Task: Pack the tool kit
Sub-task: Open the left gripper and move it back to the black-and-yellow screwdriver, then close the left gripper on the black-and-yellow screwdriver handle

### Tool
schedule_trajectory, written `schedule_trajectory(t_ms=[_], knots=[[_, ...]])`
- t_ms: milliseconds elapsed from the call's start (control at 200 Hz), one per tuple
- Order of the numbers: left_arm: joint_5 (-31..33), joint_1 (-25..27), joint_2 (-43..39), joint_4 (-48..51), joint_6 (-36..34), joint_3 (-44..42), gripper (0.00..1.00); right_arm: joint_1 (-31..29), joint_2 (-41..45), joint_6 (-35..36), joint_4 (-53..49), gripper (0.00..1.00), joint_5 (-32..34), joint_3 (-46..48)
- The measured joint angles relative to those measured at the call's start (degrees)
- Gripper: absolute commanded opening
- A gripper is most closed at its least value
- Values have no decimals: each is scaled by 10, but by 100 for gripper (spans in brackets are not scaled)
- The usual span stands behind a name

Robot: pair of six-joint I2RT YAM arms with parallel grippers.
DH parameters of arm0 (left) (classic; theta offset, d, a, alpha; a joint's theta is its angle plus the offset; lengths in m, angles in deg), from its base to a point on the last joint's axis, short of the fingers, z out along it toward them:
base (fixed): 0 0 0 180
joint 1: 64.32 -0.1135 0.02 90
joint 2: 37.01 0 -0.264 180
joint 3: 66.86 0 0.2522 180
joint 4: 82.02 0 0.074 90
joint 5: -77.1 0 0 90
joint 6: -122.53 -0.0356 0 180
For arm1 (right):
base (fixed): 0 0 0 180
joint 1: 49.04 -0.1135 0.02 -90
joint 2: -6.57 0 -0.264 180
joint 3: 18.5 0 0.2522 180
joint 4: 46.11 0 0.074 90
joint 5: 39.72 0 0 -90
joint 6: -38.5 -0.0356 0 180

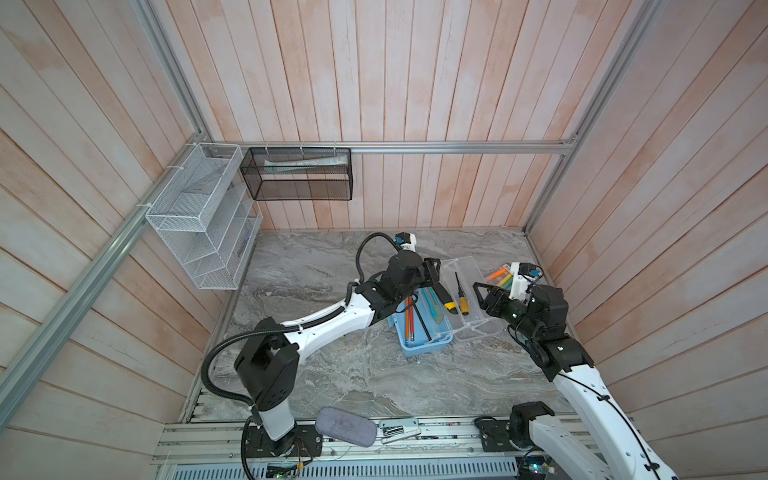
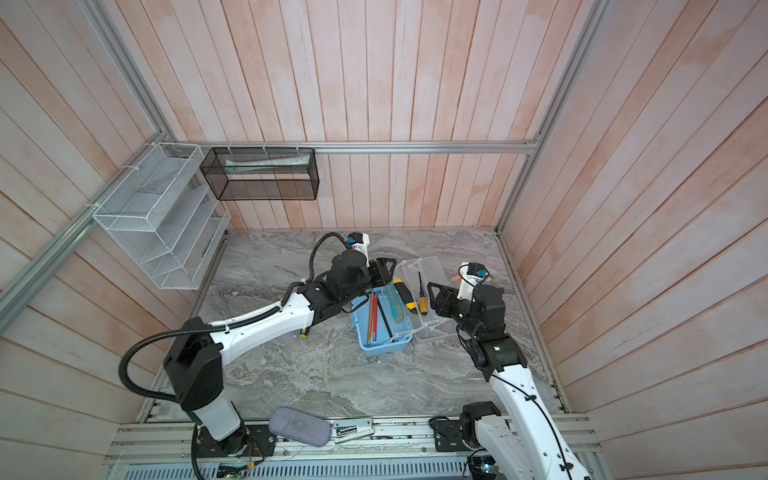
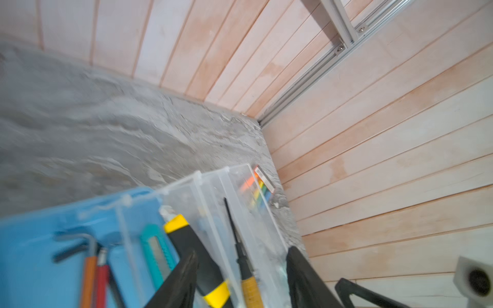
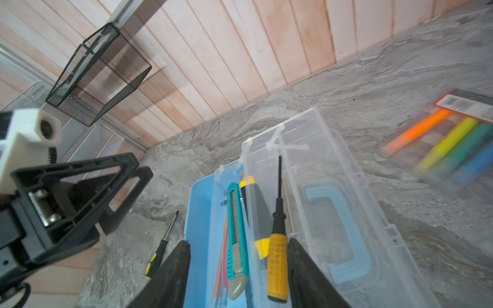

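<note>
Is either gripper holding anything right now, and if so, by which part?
Nothing is held. The left gripper and right gripper both stand open over the tool kit; the yellow-handled screwdriver lies loose below the right one.

Hex keys (image 1: 422, 320) in box (image 1: 428, 348), markers (image 1: 498, 276) right

We see the light-blue box (image 1: 428, 347) open, clear lid (image 1: 467, 268) folded flat beside it, hex keys (image 1: 422, 320) inside, yellow-handled screwdriver (image 1: 460, 296) lying on the lid.

L hand (image 3: 242, 253), R hand (image 4: 238, 242): jaws apart; arms fwd, hands close together.
</note>
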Motion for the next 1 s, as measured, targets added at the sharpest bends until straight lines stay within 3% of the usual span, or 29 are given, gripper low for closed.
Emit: schedule_trajectory(t_ms=[175,290,370,590,860,1000], knots=[[67,5,-93,60,-79,-86,66,-153,-47,18,5,72,80,-32],[95,-2,-117,99,-106,-130,68,-255,-108,25,14,73,127,-41],[102,-15,-127,127,-115,-158,68,-291,-157,28,14,72,140,-47],[107,-73,-165,182,-120,-226,68,-339,-243,26,19,70,151,-60],[97,-169,-177,201,-118,-286,66,-347,-279,7,64,70,146,-63],[87,-187,-153,199,-121,-287,57,-347,-287,-1,75,69,146,-63]])
